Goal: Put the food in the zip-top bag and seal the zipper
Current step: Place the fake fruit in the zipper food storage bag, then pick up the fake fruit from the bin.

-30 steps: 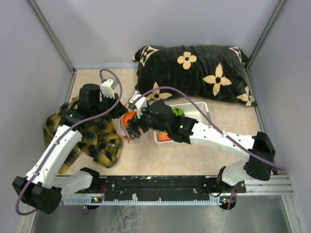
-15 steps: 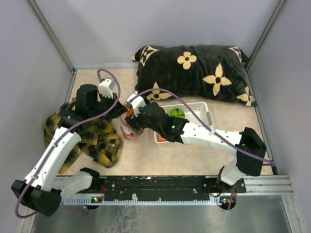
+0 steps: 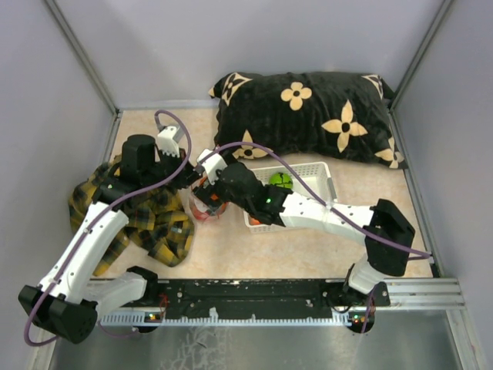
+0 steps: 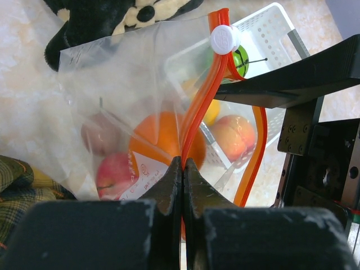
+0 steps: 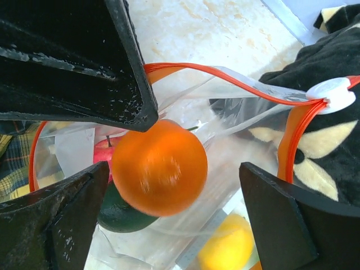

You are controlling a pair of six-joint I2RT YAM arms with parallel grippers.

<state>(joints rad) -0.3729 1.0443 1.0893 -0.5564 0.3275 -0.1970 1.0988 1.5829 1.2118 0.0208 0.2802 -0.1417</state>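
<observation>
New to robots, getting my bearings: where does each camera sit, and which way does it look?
Top external: above and behind the arms, looking down at the table; both arms show.
Left wrist: on the left arm, looking along its shut left fingers pinching the zipper.
Right wrist: on the right arm, looking down between its spread right fingers into the zip-top bag.
Shared: both wrist views show the orange fruit.

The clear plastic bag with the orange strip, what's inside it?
Through the clear crinkly bag show a round orange toy fruit, a red one, a brownish one and a dark green one. Anything beneath them is hidden by the fruit and the folds.
</observation>
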